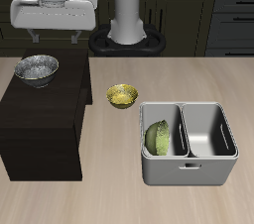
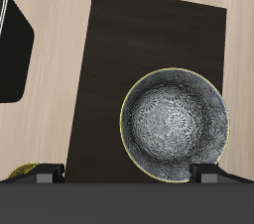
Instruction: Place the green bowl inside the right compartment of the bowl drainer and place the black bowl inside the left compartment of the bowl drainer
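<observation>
1. Hovering high above the black bowl (image 1: 37,68), the gripper (image 1: 54,32) holds nothing; the wrist view shows its 2 fingertips (image 2: 218,174) spread wide on either side of the bowl's rim, not touching it.
2. Black bowl stands upright on a dark cabinet (image 1: 40,124), near its back edge.
3. Yellow bowl (image 1: 122,95) rests on the table (image 1: 119,193), between the cabinet and the bowl drainer (image 1: 188,173).
4. Green bowl (image 1: 157,137) lies tilted on its side inside 1 of the drainer's 2 compartments, the one nearer the cabinet, leaning against the outer wall.
5. Other compartment (image 1: 208,134) shows only bare metal.
</observation>
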You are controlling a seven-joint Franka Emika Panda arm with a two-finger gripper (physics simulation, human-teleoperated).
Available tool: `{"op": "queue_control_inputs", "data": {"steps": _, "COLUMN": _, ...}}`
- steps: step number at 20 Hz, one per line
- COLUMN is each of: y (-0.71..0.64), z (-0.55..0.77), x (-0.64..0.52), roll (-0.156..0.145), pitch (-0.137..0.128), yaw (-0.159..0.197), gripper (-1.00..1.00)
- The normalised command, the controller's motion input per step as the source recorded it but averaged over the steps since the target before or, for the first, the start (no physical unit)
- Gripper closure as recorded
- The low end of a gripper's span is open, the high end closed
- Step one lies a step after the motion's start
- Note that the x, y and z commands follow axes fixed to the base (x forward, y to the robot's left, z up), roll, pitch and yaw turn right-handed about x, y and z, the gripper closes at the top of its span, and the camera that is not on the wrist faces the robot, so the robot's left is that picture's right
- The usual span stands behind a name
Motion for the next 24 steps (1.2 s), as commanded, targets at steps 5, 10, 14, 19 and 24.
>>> {"op": "queue_control_inputs", "data": {"steps": 5, "y": -0.13, "z": -0.19, "x": 0.09, "roll": -0.032, "pitch": 0.015, "yaw": -0.01, "gripper": -1.0}}
{"op": "queue_control_inputs", "data": {"steps": 10, "y": 0.11, "z": -0.21, "x": 0.05, "roll": 0.002, "pitch": 0.017, "yaw": -0.011, "gripper": -1.0}}
{"op": "queue_control_inputs", "data": {"steps": 14, "y": 0.1, "z": -0.32, "x": 0.06, "roll": 0.007, "pitch": 0.041, "yaw": -0.003, "gripper": -1.0}}
{"op": "queue_control_inputs", "data": {"steps": 19, "y": -0.04, "z": -0.35, "x": 0.07, "roll": 0.016, "pitch": 0.045, "yaw": -0.025, "gripper": -1.0}}
{"op": "queue_control_inputs", "data": {"steps": 24, "y": -0.19, "z": -0.41, "x": 0.04, "roll": -0.03, "pitch": 0.046, "yaw": -0.029, "gripper": 1.0}}
